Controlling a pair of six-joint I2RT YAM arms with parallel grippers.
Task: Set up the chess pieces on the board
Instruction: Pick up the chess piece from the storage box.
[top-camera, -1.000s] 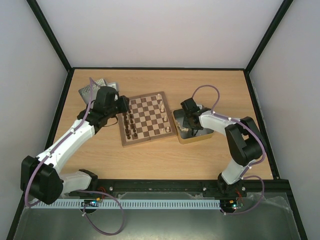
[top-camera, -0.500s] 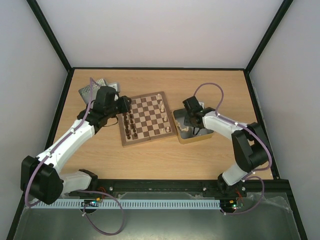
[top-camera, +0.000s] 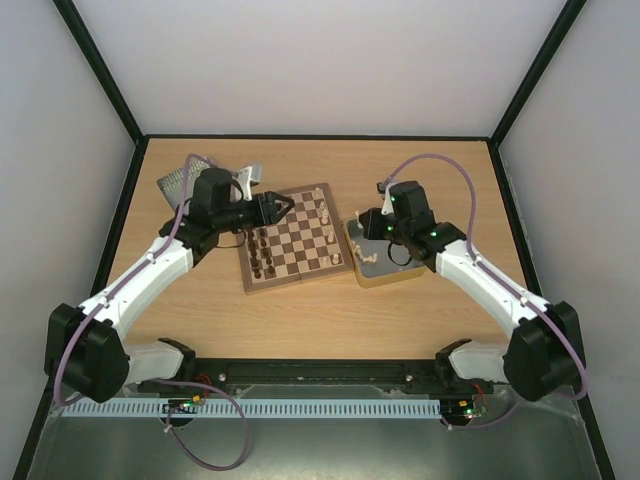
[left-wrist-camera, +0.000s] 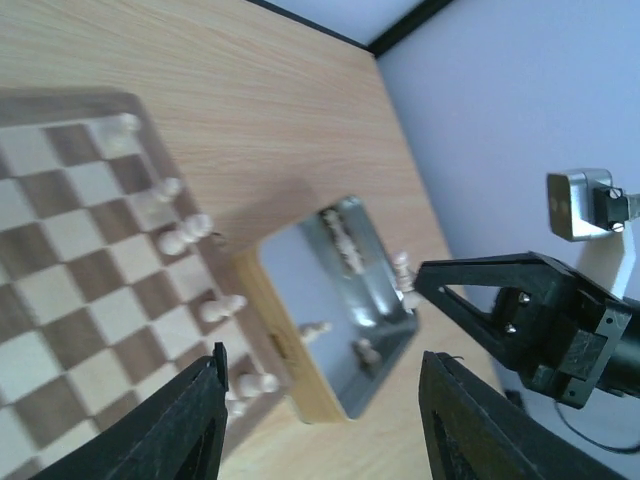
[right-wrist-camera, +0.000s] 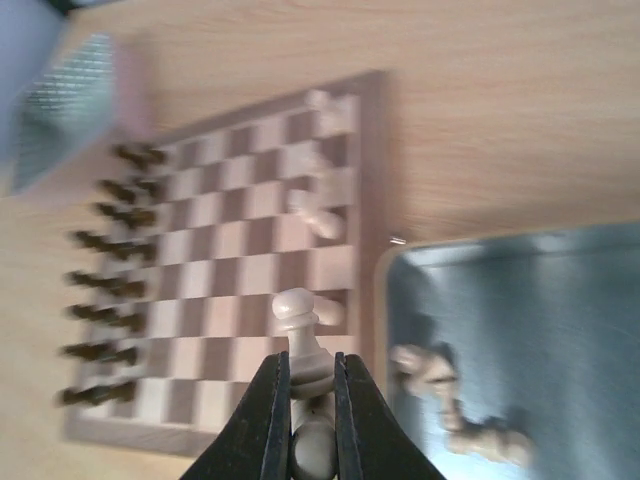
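Your right claw (right-wrist-camera: 310, 378) is pinched tight on a cream pawn (right-wrist-camera: 297, 318), held upright above a tin by the board's (top-camera: 295, 250) 3 o'clock edge. The tin (top-camera: 390, 280) sits on the table just beside that edge. Your left claw (left-wrist-camera: 320, 400) hangs spread and empty over the board's 11 o'clock edge. Cream pieces (top-camera: 328, 236) stand along the 3 o'clock side and dark pieces (top-camera: 258, 250) along 9 o'clock.

1. We log the left arm (top-camera: 140, 280) and the right arm (top-camera: 480, 282): white links, black rounded joint housings.
2. A lilac cable (top-camera: 440, 165) loops along each arm.
3. Left gripper (left-wrist-camera: 320, 420): matte black, tapered fingers (left-wrist-camera: 190, 425).
4. Right gripper (right-wrist-camera: 312, 375): narrow black fingers, and two silver screws (left-wrist-camera: 510, 327) in its black body.
5. We see small green lights (top-camera: 433, 235) on the right arm.
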